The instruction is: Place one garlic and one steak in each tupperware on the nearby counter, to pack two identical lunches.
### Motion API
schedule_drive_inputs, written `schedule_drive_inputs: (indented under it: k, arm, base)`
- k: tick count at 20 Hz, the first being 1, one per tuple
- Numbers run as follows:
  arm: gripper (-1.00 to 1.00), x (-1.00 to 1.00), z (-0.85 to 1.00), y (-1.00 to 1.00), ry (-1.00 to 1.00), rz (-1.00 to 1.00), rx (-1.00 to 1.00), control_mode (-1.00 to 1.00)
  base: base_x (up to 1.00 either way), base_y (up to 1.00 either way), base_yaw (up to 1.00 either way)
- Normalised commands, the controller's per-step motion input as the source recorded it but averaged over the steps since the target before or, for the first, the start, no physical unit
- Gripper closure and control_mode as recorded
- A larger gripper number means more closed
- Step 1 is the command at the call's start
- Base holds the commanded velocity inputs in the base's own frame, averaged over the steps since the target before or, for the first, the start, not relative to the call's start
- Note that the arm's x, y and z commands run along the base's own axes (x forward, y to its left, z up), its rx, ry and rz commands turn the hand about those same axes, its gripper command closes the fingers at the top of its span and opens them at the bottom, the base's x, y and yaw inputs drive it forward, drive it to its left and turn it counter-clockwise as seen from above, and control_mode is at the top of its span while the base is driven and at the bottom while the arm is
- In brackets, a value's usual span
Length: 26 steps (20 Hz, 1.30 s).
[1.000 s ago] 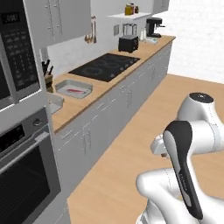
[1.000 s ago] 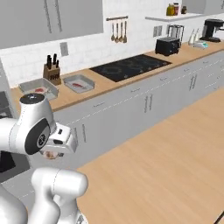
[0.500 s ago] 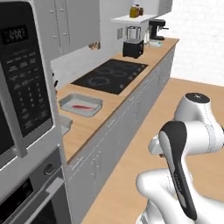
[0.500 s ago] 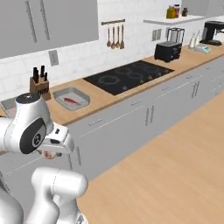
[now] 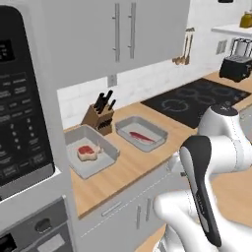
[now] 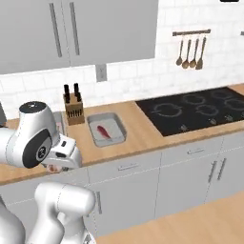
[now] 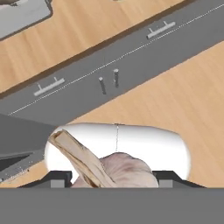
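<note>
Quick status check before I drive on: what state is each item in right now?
Left tupperware: lidless, holds the chunky steak.
Right tupperware: lidless, holds the flat steak.
Garlic: in the claw, off the counter.
Claw: closed on garlic.

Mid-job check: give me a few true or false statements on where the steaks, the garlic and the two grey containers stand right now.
1. Each shallow grey tupperware holds one steak. True: the chunky red steak lies in the left tupperware, the flatter dark-red steak in the right tupperware.
2. A garlic already lies in the right tupperware. False: the steak is all that lies in it.
3. The gripper holds an off-white garlic bulb. True.
4. The tupperwares sit on the black cooktop. False: they sit on the wooden counter, beside the knife block.
</note>
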Motion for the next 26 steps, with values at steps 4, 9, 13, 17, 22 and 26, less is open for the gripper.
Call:
schedule_drive_inputs:
  k: [4,9,13,17,22,26]
  arm:
    - [1.00,0.00,0.00,0.00,0.00,0.00,0.00,1.00]
    - [1.00,0.00,0.00,0.00,0.00,0.00,0.00,1.00]
    - [1.00,0.00,0.00,0.00,0.00,0.00,0.00,1.00]
    - [1.00,0.00,0.00,0.00,0.00,0.00,0.00,1.00]
    - [1.00,0.00,0.00,0.00,0.00,0.00,0.00,1.00]
    - [1.00,0.00,0.00,0.00,0.00,0.00,0.00,1.00]
  base:
    - [0.68,-0.73,0.66]
    - [0.49,-0.98,0.62]
    - [0.88,-0.65,0.40]
    - [0.91,-0.10,0.17]
    - [0.10,0.00,0.00]
    - [0.00,0.00,0.00]
